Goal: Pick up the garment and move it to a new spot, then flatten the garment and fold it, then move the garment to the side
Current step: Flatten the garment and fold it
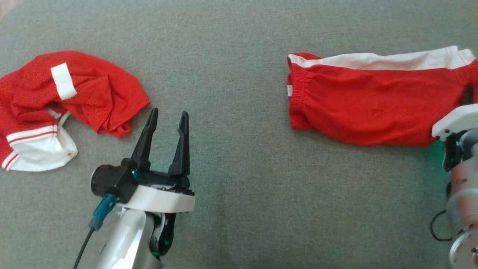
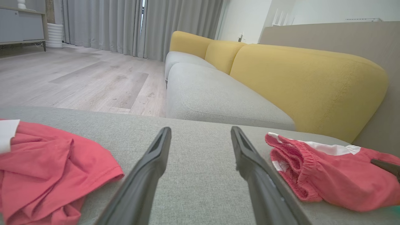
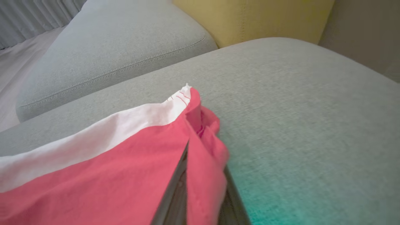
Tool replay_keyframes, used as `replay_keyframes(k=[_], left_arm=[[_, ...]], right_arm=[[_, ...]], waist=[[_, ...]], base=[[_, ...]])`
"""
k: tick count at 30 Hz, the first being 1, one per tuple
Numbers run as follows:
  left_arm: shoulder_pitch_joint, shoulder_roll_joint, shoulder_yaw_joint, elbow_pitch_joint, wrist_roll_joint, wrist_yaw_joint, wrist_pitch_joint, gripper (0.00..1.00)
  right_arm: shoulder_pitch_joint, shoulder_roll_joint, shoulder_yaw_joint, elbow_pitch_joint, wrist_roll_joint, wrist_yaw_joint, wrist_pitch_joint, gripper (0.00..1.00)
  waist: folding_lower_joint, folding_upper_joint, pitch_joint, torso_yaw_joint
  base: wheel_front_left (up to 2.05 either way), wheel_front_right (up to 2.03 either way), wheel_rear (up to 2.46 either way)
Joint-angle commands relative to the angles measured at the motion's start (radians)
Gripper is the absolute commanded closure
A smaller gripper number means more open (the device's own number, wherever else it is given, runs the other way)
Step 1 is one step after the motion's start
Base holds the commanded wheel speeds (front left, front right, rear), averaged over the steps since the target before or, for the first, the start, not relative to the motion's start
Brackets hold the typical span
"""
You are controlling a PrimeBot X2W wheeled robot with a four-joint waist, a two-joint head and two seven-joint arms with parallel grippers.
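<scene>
Red garment [image 3: 103,178] over half-hidden right fingers [image 3: 172,203]

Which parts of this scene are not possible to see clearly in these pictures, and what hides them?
1. Head view: the right hand is partly cut off by the right edge.
2. Right wrist view: a fold of the red shorts covers its fingertips.
3. Head view: the left edge cuts off the red shirt.
4. Head view: the shorts' waistband label is too small to read.
</scene>
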Motion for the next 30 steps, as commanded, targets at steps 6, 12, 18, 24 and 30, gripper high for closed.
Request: replay_keyframes(k=[6, 12, 18, 24, 30], left_arm=[[0.016, 0.004, 0.034, -0.023, -0.010, 0.004, -0.005, 0.00], [0.023, 0.004, 0.033, -0.019, -0.009, 0.005, -0.005, 0.00], [0.042, 0.004, 0.040, -0.015, -0.006, 0.006, -0.005, 0.00], [0.051, 0.004, 0.030, -0.010, -0.010, 0.003, -0.005, 0.00], [0.057, 0.004, 0.021, -0.007, -0.015, 0.005, -0.005, 0.00]], right_arm=[[-0.010, 0.023, 0.036, -0.053, 0.008, -0.001, -0.034, 1.00], [-0.019, 0.075, 0.090, -0.073, 0.010, -0.001, -0.043, 1.00], [-0.028, 0.122, 0.194, -0.083, 0.044, -0.001, -0.047, 1.00], [-0.064, 0.128, 0.446, -0.032, 0.246, -0.001, -0.047, 1.00], [0.004, 0.128, 0.820, -0.114, 0.556, -0.001, -0.048, 1.00]], waist=[[0.0000, 0.0000, -0.032, -0.009], [0.0000, 0.0000, -0.064, 0.001], [0.0000, 0.0000, -0.106, 0.020], [0.0000, 0.0000, -0.126, 0.050], [0.0000, 0.0000, -0.135, 0.078]], base=[[0.00, 0.00, 0.00], [0.00, 0.00, 0.00], [0.00, 0.00, 0.00], [0.00, 0.00, 0.00], [0.00, 0.00, 0.00]])
